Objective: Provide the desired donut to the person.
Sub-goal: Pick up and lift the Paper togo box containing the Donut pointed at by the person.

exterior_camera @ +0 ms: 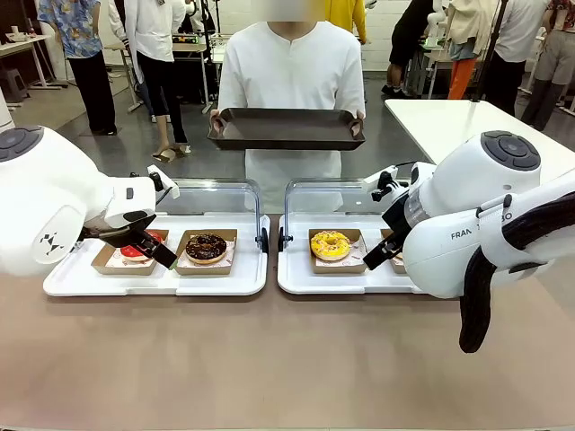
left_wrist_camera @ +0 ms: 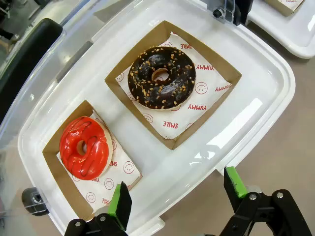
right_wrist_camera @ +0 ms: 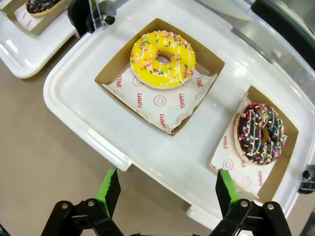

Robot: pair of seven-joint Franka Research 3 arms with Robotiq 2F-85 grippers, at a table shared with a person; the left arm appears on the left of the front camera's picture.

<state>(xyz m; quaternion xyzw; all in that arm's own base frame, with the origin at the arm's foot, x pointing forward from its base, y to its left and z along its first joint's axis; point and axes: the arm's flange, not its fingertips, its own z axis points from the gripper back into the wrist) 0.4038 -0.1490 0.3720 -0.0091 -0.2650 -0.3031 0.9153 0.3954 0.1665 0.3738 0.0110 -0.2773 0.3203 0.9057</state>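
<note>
- We see the left pincer (left_wrist_camera: pixel 177 189) released, near the boxed red donut (left_wrist_camera: pixel 83 147) and chocolate donut (left_wrist_camera: pixel 161 77).
- We read "YUMMY" and "SMILE" on the liner paper (left_wrist_camera: pixel 209 91).
- The right pincer (right_wrist_camera: pixel 167 184), likewise released, hangs near the yellow donut (right_wrist_camera: pixel 163 59).
- The person (exterior_camera: pixel 292 67) holds a dark tray (exterior_camera: pixel 286 128).

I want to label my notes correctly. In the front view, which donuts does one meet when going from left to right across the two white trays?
red donut → chocolate donut → yellow donut → chocolate donut with colourful sprinkles
</note>
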